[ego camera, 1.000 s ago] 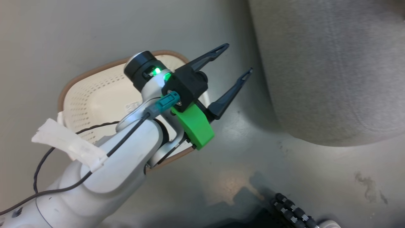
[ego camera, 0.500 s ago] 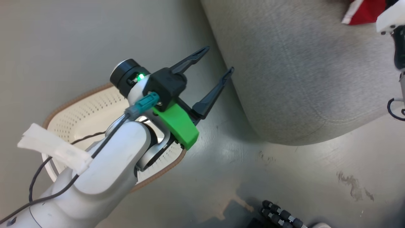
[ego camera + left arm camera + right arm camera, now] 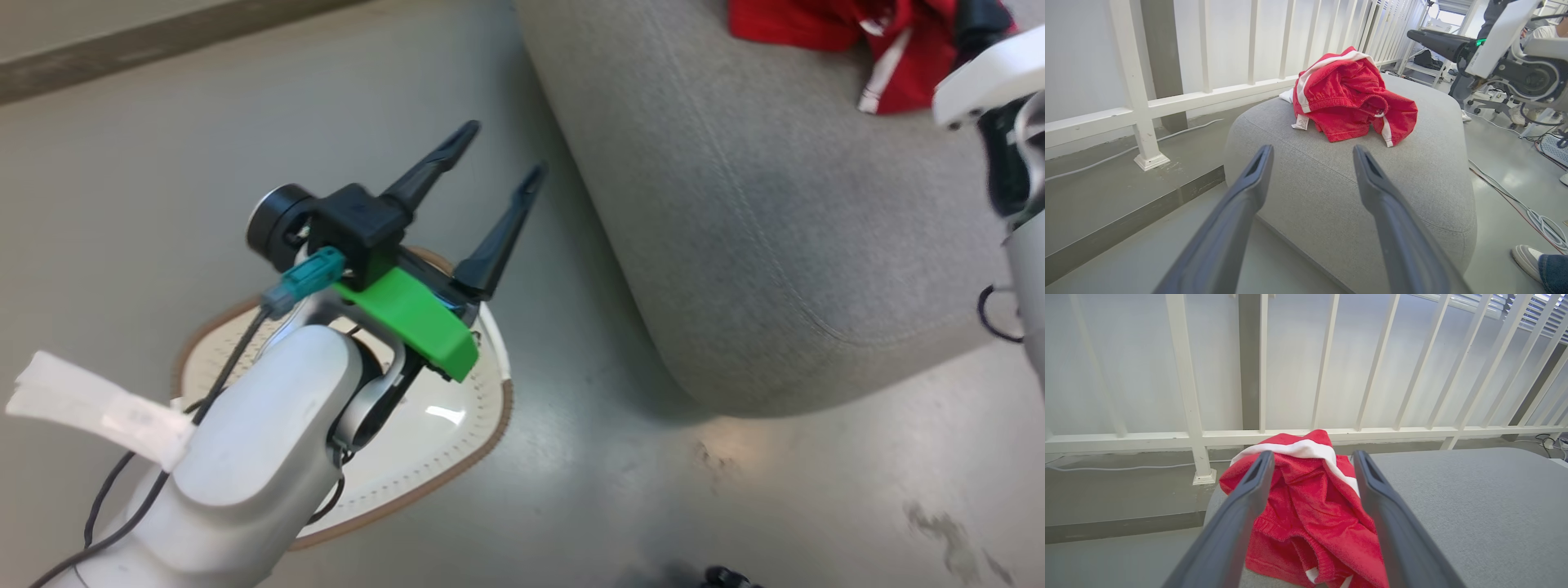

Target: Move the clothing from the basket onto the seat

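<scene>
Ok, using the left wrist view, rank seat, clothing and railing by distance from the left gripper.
1. Seat, just ahead of the open left gripper.
2. Clothing, heaped farther back on the seat.
3. Railing, behind the seat; its left post may be about as far as the clothing.

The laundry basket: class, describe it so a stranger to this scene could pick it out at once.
Start at the big grey seat cushion; on the floor beside its rounded corner sits a small laundry basket, partly under the left arm. Cream-white, perforated, brown-rimmed, it differs from the red clothing heaped on the seat.
</scene>
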